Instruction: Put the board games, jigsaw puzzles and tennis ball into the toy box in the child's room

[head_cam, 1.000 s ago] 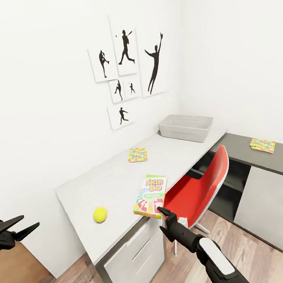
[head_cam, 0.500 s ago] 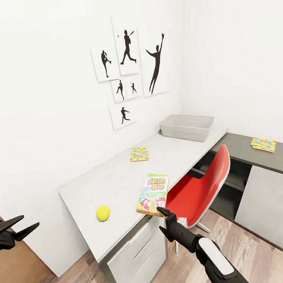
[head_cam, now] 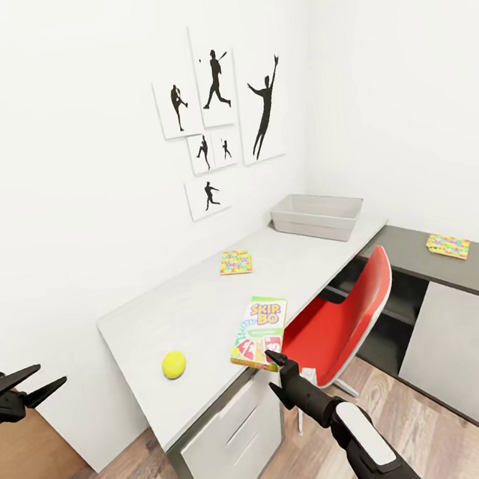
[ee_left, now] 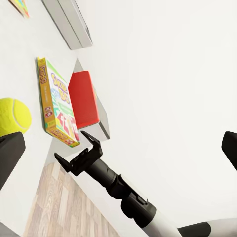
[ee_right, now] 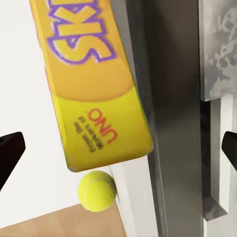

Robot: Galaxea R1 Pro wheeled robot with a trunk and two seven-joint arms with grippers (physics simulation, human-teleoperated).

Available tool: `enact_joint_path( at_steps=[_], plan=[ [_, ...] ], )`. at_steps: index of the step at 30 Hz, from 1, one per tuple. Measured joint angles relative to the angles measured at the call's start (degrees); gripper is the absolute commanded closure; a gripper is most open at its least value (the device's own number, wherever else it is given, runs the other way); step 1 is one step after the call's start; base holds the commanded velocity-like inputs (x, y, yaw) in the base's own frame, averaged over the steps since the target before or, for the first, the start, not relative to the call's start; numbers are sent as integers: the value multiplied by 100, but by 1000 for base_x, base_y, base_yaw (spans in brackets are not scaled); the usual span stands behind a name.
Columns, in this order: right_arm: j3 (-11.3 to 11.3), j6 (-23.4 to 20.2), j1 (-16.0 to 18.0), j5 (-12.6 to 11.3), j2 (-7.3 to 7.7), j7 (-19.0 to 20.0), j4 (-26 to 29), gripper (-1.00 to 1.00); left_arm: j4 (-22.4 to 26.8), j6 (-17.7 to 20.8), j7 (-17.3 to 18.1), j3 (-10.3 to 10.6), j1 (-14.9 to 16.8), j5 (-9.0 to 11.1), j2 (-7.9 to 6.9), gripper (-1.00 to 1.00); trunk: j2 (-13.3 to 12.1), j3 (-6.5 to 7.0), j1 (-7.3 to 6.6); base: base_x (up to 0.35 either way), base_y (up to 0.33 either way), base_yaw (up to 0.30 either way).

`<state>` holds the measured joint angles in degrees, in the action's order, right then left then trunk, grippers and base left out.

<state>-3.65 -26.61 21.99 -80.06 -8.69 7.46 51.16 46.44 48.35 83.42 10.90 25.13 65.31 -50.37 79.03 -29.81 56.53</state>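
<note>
Right pincer [head_cam: 278,370] at the SKIP-BO board game [head_cam: 258,331] on the worktop [head_cam: 195,306].
Its fingers spread just below the box's near end, which overhangs the edge (contact unclear); tennis ball [head_cam: 173,364] beside it; left pincer [head_cam: 32,383] spread, partly cut off.

On the long pale grey tabletop [head_cam: 196,313], the yellow tennis ball [head_cam: 173,364] lies near the front edge, left of the yellow-green-red "SKIP-BO" box [head_cam: 259,332]. Behind them lies a multicoloured jigsaw-patterned square box [head_cam: 235,261], and the pale grey plastic bin [head_cam: 316,216] sits farthest back. A second jigsaw-patterned square box [head_cam: 447,246] rests on the lower dark grey cabinet [head_cam: 471,277] at right.
</note>
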Motion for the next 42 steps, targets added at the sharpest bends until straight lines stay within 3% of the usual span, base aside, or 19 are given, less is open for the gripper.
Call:
enact_joint_path(
  at_steps=[15,16,27,42],
  plan=[
    [-7,5,-4,0,0,15,0,-100,-1,0,0,0,0,-4,0,-100,0,0,0,51,0,0],
    [-7,5,-4,-1,0,16,0,100,-1,0,0,0,0,-3,0,-100,0,0,0,10,0,0],
    [-16,-10,-5,-14,0,55,1,100,1,39,5,0,0,11,0,-100,0,0,0,1,0,0],
    [-38,-20,-5,-1,-7,78,33,100,2,132,5,-8,1,19,-2,-100,-600,269,-329,0,0,0]
  ],
)
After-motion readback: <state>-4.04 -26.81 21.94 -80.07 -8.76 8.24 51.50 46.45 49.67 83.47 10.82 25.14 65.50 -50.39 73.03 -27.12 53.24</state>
